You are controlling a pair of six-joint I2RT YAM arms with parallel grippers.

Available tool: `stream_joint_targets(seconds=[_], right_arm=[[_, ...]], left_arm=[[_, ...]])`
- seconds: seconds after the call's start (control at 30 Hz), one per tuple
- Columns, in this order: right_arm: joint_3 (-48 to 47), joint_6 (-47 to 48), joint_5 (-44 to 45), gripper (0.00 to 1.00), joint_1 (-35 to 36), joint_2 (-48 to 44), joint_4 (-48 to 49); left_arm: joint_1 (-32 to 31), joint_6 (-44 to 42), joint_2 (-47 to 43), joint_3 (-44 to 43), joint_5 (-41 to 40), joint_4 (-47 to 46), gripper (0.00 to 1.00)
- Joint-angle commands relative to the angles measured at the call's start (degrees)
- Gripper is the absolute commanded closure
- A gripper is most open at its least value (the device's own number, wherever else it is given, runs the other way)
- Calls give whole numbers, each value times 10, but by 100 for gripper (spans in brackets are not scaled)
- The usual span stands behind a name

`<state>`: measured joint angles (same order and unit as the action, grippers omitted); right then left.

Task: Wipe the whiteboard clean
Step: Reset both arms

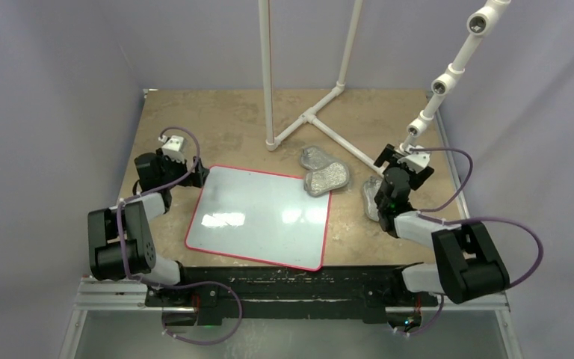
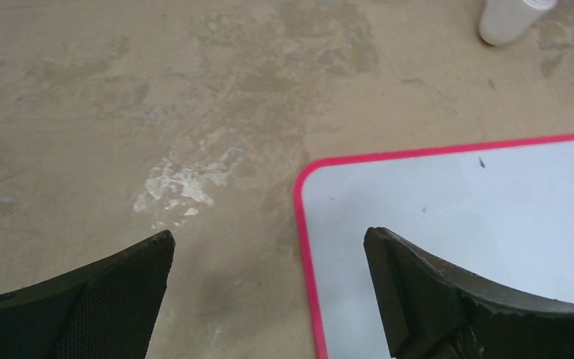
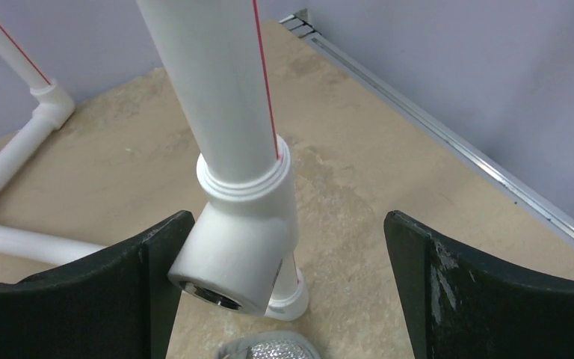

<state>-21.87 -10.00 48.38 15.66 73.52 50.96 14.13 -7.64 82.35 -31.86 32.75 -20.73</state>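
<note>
The whiteboard [image 1: 258, 217], glossy white with a thin red rim, lies flat in the middle of the table; I see no scribbles on it. Its rounded far-left corner shows in the left wrist view [image 2: 448, 194]. My left gripper [image 1: 194, 173] is open and empty at that corner; in its wrist view [image 2: 269, 247] one finger is over the table and the other over the board. My right gripper [image 1: 403, 158] is open and empty at the right, over a silvery pad [image 1: 372, 197], with a white pipe fitting [image 3: 235, 247] between its fingers' line of sight.
Two more silvery-grey oval pads [image 1: 323, 170] lie at the board's far right corner, one overlapping its rim. A white PVC pipe frame [image 1: 310, 112] stands at the back centre. A jointed white pipe arm [image 1: 448, 78] rises at the right. Walls enclose the table.
</note>
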Motion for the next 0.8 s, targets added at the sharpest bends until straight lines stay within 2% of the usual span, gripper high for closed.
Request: stream_joint_targets(seconds=[0.0,0.1,0.17,0.23,0.3,0.37,0.4,0.5,0.53,0.57,0.6,0.63,0.67,0.7,0.73,0.77], right_arm=[[32,20,-28,2,-20,48,157],[64,49,-25,1,-25,80,258],[72,44,-36,1,-32,90,289],[76,37,-52,1,-38,107,311],[78,64,-63,1,-40,133,355],[77,83,-104,1,-40,137,359],[82,95,-124,1,-40,140,374],[141,136,-182,1,-38,152,504],[153,138,-220,1,-39,170,524],[155,163,-225,1,-38,201,585],[151,165,-226,1,-38,203,584],[133,143,-230,1,-39,186,509],[101,116,-216,1,-49,174,420],[68,86,-239,1,-75,173,357],[64,72,-275,1,-100,171,346],[63,64,-285,1,-107,163,329]], left_arm=[[4,81,29,48,-68,-251,1],[-3,113,35,80,-68,-303,1],[-5,139,48,109,-72,-367,1],[-6,156,70,148,-78,-458,1],[-9,169,98,197,-79,-608,1],[-17,167,133,234,-69,-718,1],[-22,161,135,242,-70,-726,1],[-59,117,112,242,-132,-670,1],[-74,104,120,236,-155,-660,1],[-92,94,140,225,-165,-668,1],[-106,88,150,207,-184,-647,1],[-116,72,129,175,-207,-541,1],[-126,59,120,152,-229,-480,1],[-134,63,136,167,-241,-540,1],[-134,64,132,169,-238,-545,1],[-135,57,118,163,-240,-507,1]])
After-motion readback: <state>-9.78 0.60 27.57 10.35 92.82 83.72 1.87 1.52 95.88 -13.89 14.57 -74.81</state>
